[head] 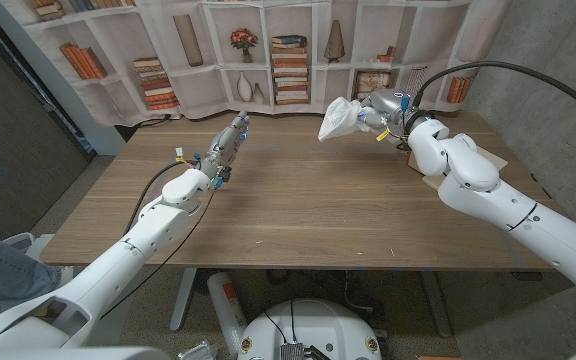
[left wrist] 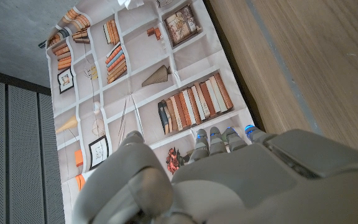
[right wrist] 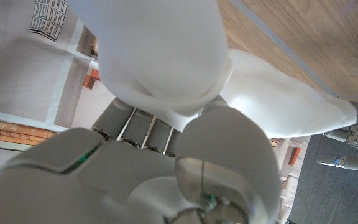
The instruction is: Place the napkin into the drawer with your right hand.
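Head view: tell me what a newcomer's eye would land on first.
First the white napkin, bunched and held up in the air by the right hand over the far right part of the wooden table. Next the left hand, raised over the table's far left with nothing in it, and the printed bookshelf backdrop behind.

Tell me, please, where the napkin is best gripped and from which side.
Probably where the right hand already holds it: the bunched end of the napkin, taken from the robot's right. The loose cloth hangs free toward the table middle, so the gathered part seems the firmest hold.
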`<state>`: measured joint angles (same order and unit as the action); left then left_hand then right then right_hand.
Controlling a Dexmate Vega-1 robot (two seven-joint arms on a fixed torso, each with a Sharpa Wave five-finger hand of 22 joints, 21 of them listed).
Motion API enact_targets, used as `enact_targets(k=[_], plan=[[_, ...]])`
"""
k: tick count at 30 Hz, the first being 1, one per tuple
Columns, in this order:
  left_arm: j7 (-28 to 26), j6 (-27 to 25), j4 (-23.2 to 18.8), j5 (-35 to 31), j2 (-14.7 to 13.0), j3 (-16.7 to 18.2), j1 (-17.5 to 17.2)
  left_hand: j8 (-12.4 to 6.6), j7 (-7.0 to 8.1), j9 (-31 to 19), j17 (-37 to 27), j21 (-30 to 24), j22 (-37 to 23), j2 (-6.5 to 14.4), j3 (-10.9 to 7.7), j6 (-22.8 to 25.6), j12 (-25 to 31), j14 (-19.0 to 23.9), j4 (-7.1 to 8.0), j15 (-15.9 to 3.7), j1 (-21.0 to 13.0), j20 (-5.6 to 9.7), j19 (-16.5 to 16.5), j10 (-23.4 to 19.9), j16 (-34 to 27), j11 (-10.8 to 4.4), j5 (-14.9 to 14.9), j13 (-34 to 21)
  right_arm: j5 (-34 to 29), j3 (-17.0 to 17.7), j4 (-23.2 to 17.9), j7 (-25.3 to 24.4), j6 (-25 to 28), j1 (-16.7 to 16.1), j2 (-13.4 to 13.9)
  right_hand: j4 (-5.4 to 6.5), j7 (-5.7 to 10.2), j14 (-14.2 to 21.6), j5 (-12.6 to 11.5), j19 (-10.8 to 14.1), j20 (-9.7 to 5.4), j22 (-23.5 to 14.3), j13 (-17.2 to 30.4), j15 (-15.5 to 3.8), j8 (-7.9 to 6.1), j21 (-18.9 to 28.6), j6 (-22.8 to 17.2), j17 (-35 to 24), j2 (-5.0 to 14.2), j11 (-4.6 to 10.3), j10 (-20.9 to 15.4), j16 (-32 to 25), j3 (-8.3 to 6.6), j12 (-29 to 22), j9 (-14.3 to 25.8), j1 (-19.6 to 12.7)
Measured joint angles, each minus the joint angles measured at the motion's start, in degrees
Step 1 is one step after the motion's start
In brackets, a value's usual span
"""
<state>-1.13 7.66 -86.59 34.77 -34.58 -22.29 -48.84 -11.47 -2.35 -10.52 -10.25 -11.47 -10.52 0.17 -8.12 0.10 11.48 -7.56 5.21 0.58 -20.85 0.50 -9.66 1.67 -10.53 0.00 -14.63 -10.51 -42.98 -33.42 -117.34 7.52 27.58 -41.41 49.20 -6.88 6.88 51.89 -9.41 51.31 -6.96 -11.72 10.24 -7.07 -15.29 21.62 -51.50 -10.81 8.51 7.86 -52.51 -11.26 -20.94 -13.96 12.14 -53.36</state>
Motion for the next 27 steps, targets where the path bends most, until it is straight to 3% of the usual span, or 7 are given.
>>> enact_targets(k=[27], plan=[[-0.5, 0.0, -1.8, 0.1, -0.8, 0.4, -1.0, 0.0, 0.0, 0.0, 0.0, 0.0, 0.0, 0.0, -0.01, 0.0, 0.0, 0.0, 0.0, 0.0, 0.0, 0.0, 0.0, 0.0, 0.0, 0.0, 0.2, 0.0, 1.2, -0.3, 1.3, 0.2, 5.6, 1.3, 0.5, -0.01, 0.0, 0.0, 0.0, -0.5, 0.3, 0.0, 0.1, 0.0, 0.39, 0.0, 0.0, 0.0, -0.02, 0.21, -0.2, 0.0, 0.01, 0.2, 0.3, 0.0]])
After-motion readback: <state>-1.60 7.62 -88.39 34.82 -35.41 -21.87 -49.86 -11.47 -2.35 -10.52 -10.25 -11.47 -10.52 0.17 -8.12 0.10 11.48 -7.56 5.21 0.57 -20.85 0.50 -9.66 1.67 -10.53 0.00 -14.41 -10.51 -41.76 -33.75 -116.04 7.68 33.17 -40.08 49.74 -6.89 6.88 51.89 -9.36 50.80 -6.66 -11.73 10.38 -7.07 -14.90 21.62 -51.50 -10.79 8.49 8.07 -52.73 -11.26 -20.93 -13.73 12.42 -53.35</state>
